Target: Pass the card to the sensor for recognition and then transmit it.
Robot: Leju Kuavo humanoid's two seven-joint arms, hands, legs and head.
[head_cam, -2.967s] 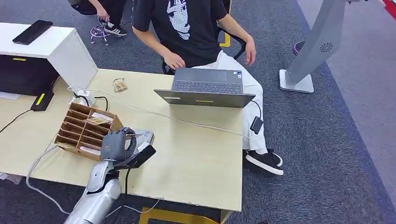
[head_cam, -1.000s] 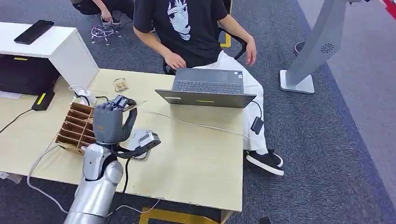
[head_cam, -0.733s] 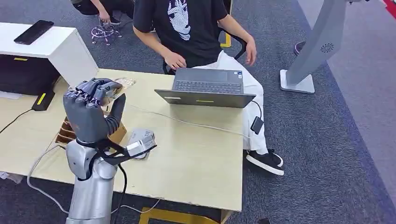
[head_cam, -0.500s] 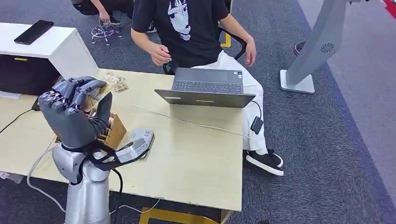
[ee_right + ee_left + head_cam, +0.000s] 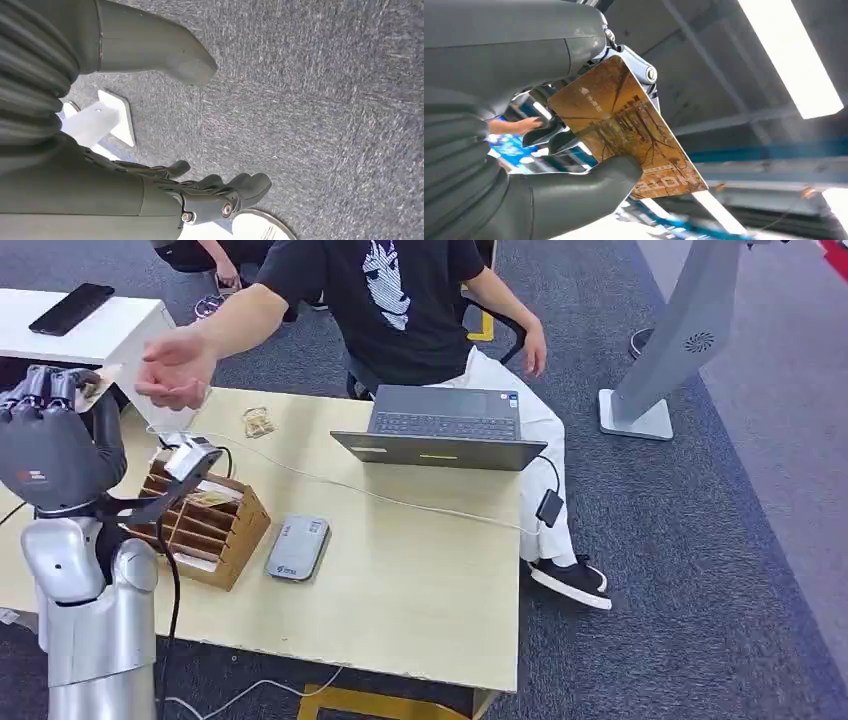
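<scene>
Between left robot hand [image 5: 514, 150] fingers, card [image 5: 624, 130], long axis outward; right robot hand [image 5: 165, 150] open.

card [image 5: 624, 125]: glossy plastic | table [image 5: 420, 570]: smooth pale wood | floor [image 5: 700, 540]: rough carpet

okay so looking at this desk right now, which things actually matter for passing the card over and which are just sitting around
Part of the job:
card, pinched in the left hand
sensor, grey pad on the table
person's hand, reaching toward the card

Just lying about:
laptop
cardboard organizer
black phone on the white cabinet
right hand, hanging over the carpet
</scene>
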